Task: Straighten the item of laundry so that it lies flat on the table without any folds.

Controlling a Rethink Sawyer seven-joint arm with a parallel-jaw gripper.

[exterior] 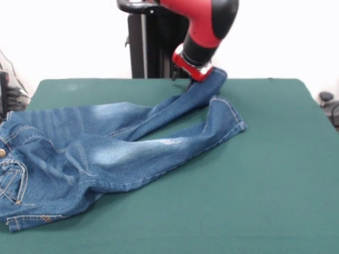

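A small pair of blue denim jeans [100, 153] lies on the dark green table [254, 190], spread across its left half. The waistband with a metal button [2, 153] is at the picture's left edge. The body is rumpled, with folds near the bottom left. Both legs run to the upper right. One leg's hem [230, 114] lies flat on the table. The other leg's end [212, 79] is lifted up to my gripper [194, 82] near the table's far edge. The gripper is shut on this leg end, and the cloth hides most of its fingers.
The red and black arm [209, 26] comes down from the black pedestal [148, 47] at the far side. Dark gear [328, 103] sits off the table's right edge, and cables and gear [8, 92] sit off the left edge. Bare green cloth fills the right half and the front.
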